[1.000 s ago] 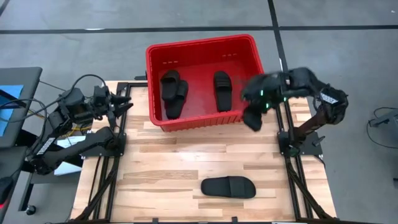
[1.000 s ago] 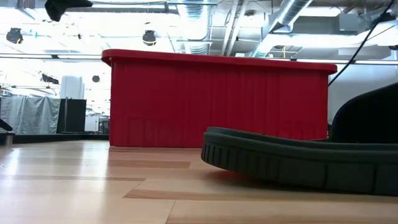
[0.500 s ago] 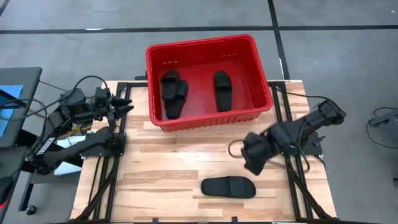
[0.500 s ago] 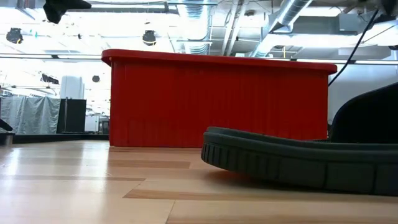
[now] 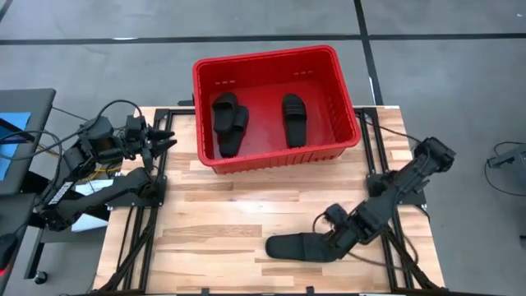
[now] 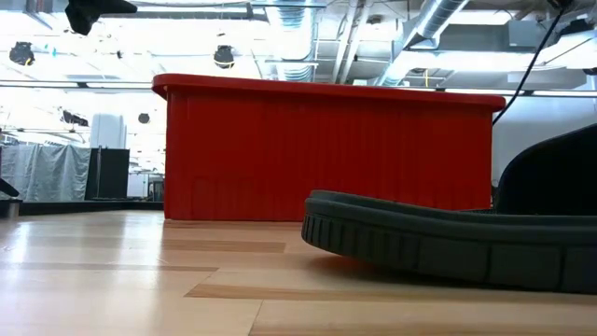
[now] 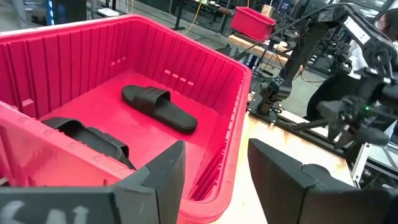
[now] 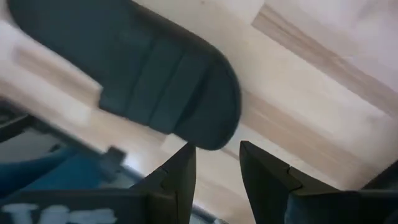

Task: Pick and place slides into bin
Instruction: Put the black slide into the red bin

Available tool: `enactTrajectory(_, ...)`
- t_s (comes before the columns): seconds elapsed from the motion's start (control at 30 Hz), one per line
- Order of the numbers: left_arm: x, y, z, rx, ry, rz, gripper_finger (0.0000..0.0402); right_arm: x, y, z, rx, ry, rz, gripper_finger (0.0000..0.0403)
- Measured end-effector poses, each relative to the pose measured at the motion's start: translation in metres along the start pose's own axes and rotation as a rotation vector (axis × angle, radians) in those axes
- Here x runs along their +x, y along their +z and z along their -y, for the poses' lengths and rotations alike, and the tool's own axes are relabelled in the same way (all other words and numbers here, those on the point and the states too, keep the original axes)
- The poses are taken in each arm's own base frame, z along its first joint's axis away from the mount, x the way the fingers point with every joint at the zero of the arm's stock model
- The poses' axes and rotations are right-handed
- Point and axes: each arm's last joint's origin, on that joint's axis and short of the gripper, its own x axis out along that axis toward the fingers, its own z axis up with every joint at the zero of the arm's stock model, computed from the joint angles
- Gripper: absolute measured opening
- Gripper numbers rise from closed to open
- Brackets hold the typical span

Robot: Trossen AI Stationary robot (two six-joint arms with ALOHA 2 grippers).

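Wooden table [image 5: 214, 222] carries everything; red bin [image 5: 348, 111] sits at its far edge, centre. 3 slides are already inside: 2 overlapping by the bin's left wall [image 5: 228, 122], 1 apart, nearer the middle [image 5: 293, 118]. Last slide [image 5: 297, 246] lies flat on the table near the front edge, well apart from the bin, long axis running left-right.

Step in hand, as I judge it: reach for slide 4 of 4. Right arm stretches low from its base on the right side, diagonally down to the front, wrist bent toward the slide's right end. Right gripper [image 5: 339, 236] is just beside that end; its wrist view shows the fingers [image 8: 180, 177] parted, nothing between them, slide tip just ahead of them. So released, not gripping. Contact with the slide: cannot tell.

Next move calls for lowering over the strap or sole edge, clamping, lifting, carrying to the bin's free right half.

Left gripper [image 5: 160, 136] waits at the table's left edge beside the bin, fingers apart, empty.
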Motion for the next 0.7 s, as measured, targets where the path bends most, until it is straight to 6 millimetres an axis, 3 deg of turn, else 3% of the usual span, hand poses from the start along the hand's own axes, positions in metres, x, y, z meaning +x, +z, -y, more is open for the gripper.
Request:
enactTrajectory(0.23,0.0,0.0,0.0,0.003,0.0,0.001,0.0164,0.04,-0.005,-0.011,-0.038,-0.15,-0.089,0.012)
enactTrajectory(0.43,0.0,0.0,0.0,0.003,0.001,0.0,0.0164,0.071,-0.005,-0.024,-0.073,-0.179,-0.191,0.0154)
enactTrajectory(0.7,0.0,0.0,0.0,0.005,0.002,0.0,0.0164,0.083,-0.003,-0.027,-0.035,-0.204,-0.187,0.0204)
